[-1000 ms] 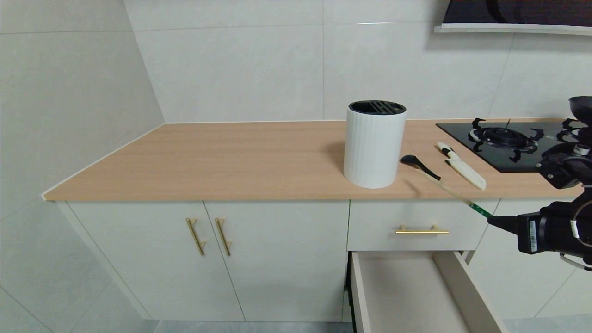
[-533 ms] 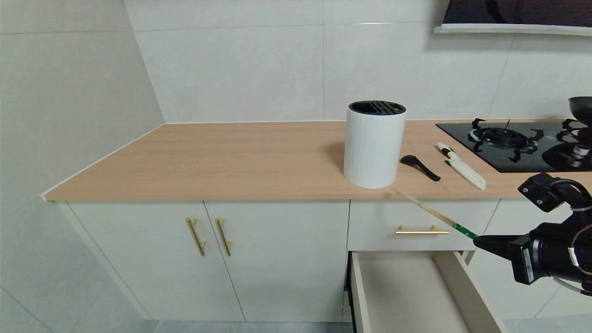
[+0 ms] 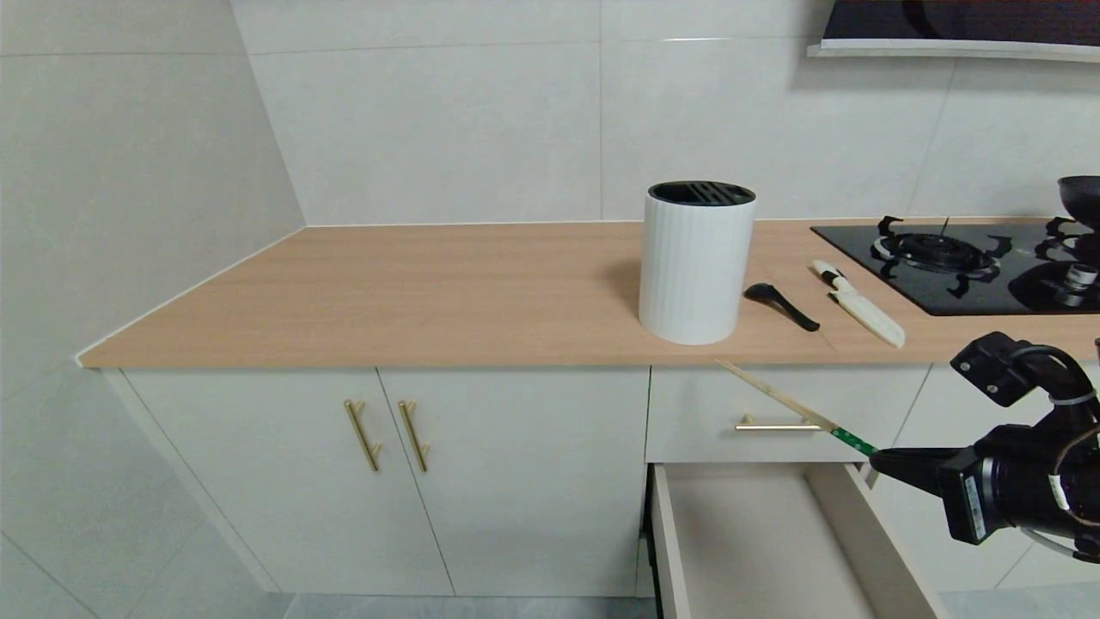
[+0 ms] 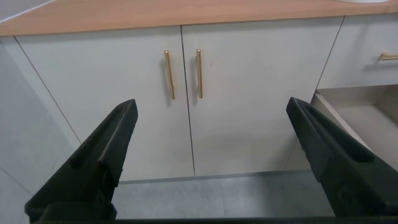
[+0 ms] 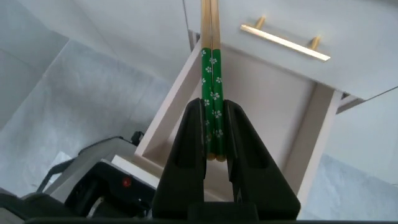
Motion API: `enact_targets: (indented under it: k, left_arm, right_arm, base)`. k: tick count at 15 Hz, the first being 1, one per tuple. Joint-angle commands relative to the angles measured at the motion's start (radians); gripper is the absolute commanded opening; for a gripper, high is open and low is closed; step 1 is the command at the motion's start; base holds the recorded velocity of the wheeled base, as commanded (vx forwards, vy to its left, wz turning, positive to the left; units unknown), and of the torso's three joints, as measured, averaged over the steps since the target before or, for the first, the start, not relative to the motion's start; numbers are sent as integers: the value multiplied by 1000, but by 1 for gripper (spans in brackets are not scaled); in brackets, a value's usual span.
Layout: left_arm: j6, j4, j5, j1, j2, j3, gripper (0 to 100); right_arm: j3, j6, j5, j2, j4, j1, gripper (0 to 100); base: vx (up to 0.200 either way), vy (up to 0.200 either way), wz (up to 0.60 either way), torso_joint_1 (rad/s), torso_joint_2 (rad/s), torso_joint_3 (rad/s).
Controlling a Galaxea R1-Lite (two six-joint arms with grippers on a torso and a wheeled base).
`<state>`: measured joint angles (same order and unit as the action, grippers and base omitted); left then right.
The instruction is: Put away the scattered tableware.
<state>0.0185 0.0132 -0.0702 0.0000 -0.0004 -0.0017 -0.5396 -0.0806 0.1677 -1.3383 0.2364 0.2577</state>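
Note:
My right gripper is shut on a pair of wooden chopsticks with green patterned ends, held at a slant in front of the closed upper drawer, above the open lower drawer. On the wooden counter lie a black spoon and a white-sheathed knife, both right of a tall white ribbed holder with a black slotted top. My left gripper is open, low down, facing the cabinet doors.
A black gas hob occupies the counter's right end, with a dark pot at the edge. Gold handles stick out from the cabinet doors and the upper drawer. The left half of the counter is bare.
My right gripper has carried the chopsticks down off the counter edge and leftward, to in front of the upper drawer. The head camera shifted slightly.

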Motion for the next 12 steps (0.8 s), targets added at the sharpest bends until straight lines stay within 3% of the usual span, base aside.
enact_targets:
  k: [1, 12]
  left_arm:
    - [0, -1, 0, 0, 0, 0, 100]
    - [0, -1, 0, 0, 0, 0, 100]
  right_arm:
    - [1, -1, 0, -10, 1, 2, 0]
    - [4, -2, 0, -30, 0, 3, 0]
  base:
    - [0, 0, 0, -163, 408, 227]
    - [0, 0, 0, -183, 470, 283]
